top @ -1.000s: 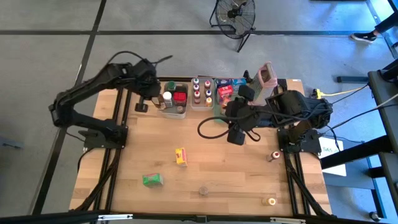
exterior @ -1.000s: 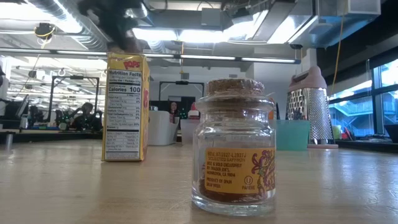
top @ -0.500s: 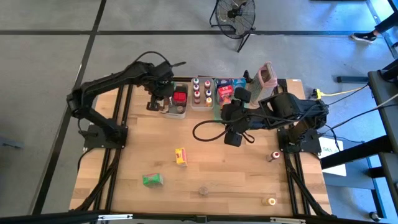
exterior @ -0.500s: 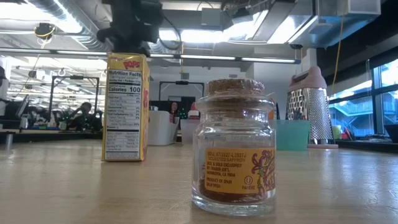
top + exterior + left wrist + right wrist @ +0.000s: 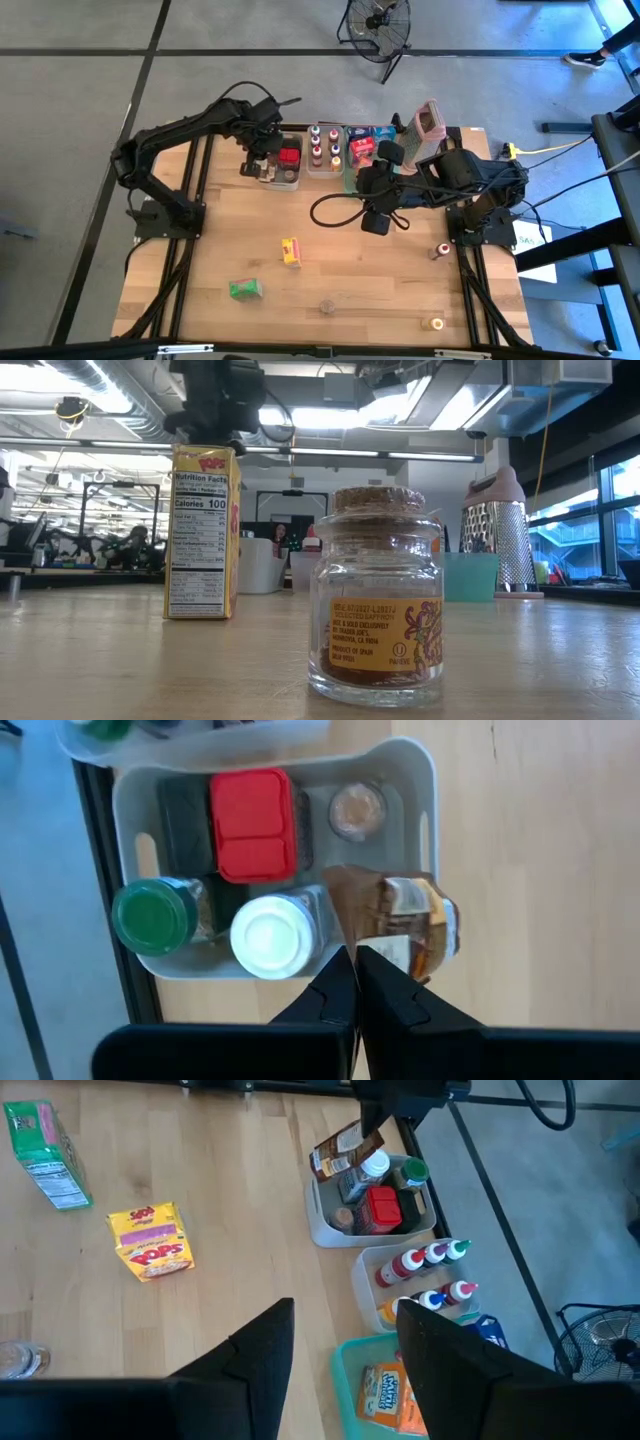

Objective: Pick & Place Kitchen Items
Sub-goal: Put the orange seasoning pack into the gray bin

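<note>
Here we are seeing the left end effector [image 5: 355, 982] hanging over the worktop-side rim of the white tub [image 5: 425, 780], its fingers pinched tight on a brown-labelled packet [image 5: 400, 925] that is tilting above that rim. Inside the tub, a red-lidded box [image 5: 252, 824], a green-capped jar [image 5: 153, 916] and a white-capped jar [image 5: 269, 936] are crowding the space. The right end effector [image 5: 379, 207] is hovering over bare worktop [image 5: 240, 240] near the teal bin [image 5: 352, 1360], fingers parted and holding nothing. Open board is lying around the yellow Pops box [image 5: 290, 251], the green box [image 5: 244, 289] and the cork-topped jar [image 5: 385, 595].
</note>
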Robot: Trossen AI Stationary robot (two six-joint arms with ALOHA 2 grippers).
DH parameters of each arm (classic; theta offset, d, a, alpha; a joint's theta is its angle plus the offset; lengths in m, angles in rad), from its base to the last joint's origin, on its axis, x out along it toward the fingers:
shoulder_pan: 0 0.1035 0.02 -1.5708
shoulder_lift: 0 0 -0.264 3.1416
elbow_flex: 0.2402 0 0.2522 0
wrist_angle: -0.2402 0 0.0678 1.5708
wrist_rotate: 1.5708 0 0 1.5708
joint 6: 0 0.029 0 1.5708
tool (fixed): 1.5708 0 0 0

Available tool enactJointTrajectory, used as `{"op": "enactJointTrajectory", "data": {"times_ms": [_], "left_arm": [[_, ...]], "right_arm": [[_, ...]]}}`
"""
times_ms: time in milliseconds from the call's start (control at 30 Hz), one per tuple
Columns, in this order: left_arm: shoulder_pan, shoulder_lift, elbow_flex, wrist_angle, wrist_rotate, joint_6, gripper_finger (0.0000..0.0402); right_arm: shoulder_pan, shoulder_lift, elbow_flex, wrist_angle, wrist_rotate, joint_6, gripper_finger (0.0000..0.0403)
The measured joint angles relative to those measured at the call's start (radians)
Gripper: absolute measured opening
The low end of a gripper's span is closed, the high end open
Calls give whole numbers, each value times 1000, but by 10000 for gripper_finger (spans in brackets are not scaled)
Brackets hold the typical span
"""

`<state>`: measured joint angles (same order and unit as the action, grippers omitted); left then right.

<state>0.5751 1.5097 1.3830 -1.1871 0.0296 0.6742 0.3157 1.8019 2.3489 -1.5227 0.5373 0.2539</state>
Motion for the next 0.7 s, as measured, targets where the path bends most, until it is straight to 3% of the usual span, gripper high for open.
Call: {"op": "enactJointTrajectory", "data": {"times_ms": [567, 700], "left_arm": [[37, 0, -5, 23, 49, -36, 2], [36, 0, -48, 32, 13, -36, 2]], "right_arm": [[0, 0, 0, 1, 1, 0, 180], [0, 0, 0, 2, 1, -1, 180]]}}
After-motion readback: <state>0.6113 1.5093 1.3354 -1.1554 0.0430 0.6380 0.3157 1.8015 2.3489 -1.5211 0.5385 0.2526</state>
